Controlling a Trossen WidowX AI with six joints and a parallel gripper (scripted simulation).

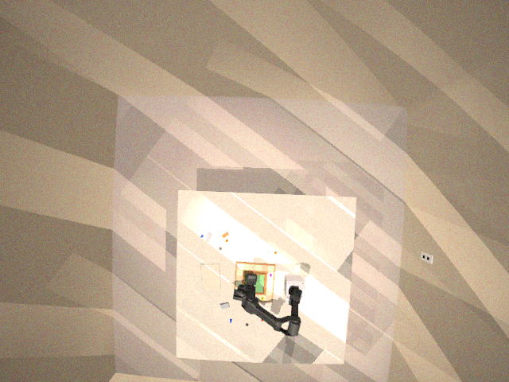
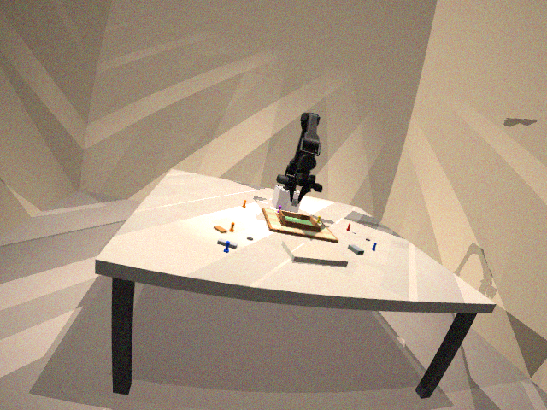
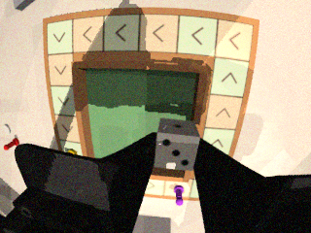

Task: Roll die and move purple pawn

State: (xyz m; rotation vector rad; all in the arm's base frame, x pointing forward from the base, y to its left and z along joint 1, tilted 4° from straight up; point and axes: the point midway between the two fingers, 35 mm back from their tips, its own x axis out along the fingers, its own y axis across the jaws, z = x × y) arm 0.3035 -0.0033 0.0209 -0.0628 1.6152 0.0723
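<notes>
The claw (image 1: 246, 287) (image 2: 294, 201) (image 3: 175, 140) is closed on the die (image 2: 294, 203) (image 3: 176, 146), with one finger against each of two opposite sides. The die is raised above the level of the tray (image 1: 265, 283) (image 2: 300, 225) (image 3: 84, 121); in the wrist view it overlaps the tray's near edge. Its face toward the wrist camera displays three pips in a diagonal row.

The tray is seated at the middle of the board (image 1: 254, 263) (image 2: 304, 236) (image 3: 232, 78), surrounded by arrow-marked squares. The board lies on the surface (image 1: 320, 247) (image 2: 176, 265) (image 3: 282, 87). The purple pawn (image 1: 270, 274) (image 2: 279, 208) (image 3: 179, 194) stands on a square just beside the tray. The yellow pawn (image 1: 262, 298) (image 2: 318, 219) (image 3: 72, 151) is located on the board beside another side of the tray. The red pawn (image 2: 348, 227) (image 3: 12, 144) is off the board, farther from the tray.
</notes>
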